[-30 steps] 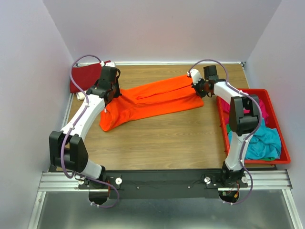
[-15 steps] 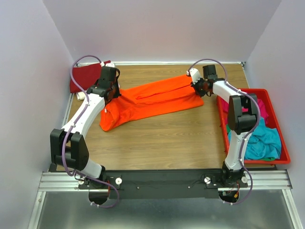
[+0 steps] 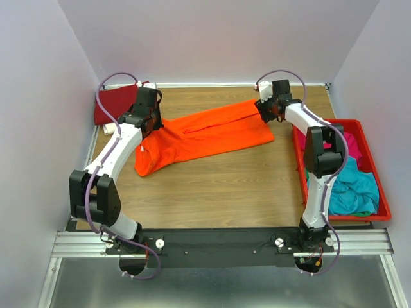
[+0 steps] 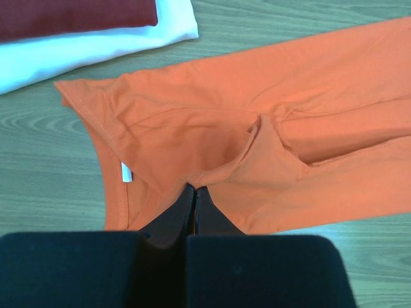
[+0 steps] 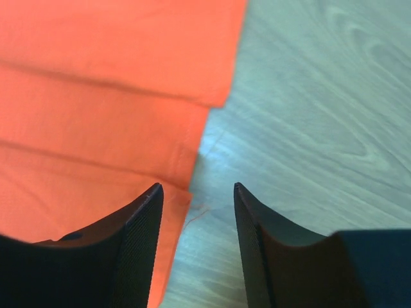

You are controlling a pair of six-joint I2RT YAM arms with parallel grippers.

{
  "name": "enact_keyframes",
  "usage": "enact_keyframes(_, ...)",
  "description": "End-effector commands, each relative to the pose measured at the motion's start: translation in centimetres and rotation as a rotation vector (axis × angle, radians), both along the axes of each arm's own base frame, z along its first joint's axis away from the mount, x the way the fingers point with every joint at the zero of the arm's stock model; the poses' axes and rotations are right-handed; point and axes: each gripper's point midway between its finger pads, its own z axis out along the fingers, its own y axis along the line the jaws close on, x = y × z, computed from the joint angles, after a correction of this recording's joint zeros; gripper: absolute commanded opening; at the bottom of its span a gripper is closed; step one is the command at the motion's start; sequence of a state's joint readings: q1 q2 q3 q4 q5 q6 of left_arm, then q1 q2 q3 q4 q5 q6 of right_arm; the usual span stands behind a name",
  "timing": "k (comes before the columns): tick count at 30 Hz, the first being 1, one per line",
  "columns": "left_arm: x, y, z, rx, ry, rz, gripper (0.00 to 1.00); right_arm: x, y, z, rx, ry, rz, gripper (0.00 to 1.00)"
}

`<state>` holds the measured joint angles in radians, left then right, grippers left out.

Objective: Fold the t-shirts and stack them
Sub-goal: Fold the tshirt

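Jaws of the left gripper [image 4: 194, 188] are clamped on a fold of the orange shirt [image 3: 205, 135], which lies stretched across the table [image 3: 225, 186]. At its other end the right gripper [image 5: 198, 189] straddles the hem, jaws apart.

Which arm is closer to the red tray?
Right. The right end effector sits just left of the red tray, over the edge of the orange shirt; the left end effector pinches that shirt's far end.
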<state>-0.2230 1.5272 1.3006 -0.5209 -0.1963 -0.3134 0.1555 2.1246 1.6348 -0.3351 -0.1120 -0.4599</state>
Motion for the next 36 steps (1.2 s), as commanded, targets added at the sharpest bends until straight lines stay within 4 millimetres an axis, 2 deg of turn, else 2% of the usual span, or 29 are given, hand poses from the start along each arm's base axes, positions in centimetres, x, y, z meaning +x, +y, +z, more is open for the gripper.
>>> enact_keyframes(1,0.9,-0.1,0.6,0.0,-0.014,-0.018,0.0,1.6,-0.3,2.6,0.038,-0.075,-0.118,0.58)
enact_keyframes(4,1.2,-0.2,0.8,0.003,-0.013,-0.024,0.0,0.4,1.0,3.6,0.101,-0.068,-0.055,0.6)
enact_keyframes(5,1.3,-0.1,0.7,0.007,-0.009,-0.025,0.0,-0.7,2.0,4.4,0.143,-0.065,-0.003,0.61)
enact_keyframes(8,1.7,-0.3,0.5,0.014,0.002,-0.035,0.0,-3.2,3.4,5.4,0.176,-0.054,0.117,0.65)
enact_keyframes(9,1.7,-0.3,0.4,0.018,0.01,-0.04,0.0,-4.7,4.0,5.7,0.207,-0.043,0.162,0.66)
enact_keyframes(11,2.0,-0.5,0.2,0.022,0.018,-0.05,0.0,-6.1,4.4,6.1,0.223,-0.04,0.195,0.66)
enact_keyframes(12,2.0,-0.5,0.1,0.024,0.025,-0.055,0.0,-6.7,4.6,7.0,0.237,-0.053,0.219,0.66)
enact_keyframes(14,2.3,-0.6,-0.5,0.029,0.044,-0.065,0.0,-8.0,4.7,6.1,0.249,-0.026,0.229,0.66)
enact_keyframes(18,2.8,-0.9,-1.0,0.039,0.065,-0.088,0.0,-10.1,5.4,6.1,0.287,-0.006,0.274,0.66)
enact_keyframes(26,4.2,-0.7,-2.5,0.109,0.114,-0.134,0.0,-10.9,5.8,6.6,0.313,-0.009,0.298,0.65)
enact_keyframes(36,6.2,-1.0,-3.9,0.223,0.122,-0.304,0.0,-11.3,6.0,6.4,0.321,-0.003,0.316,0.66)
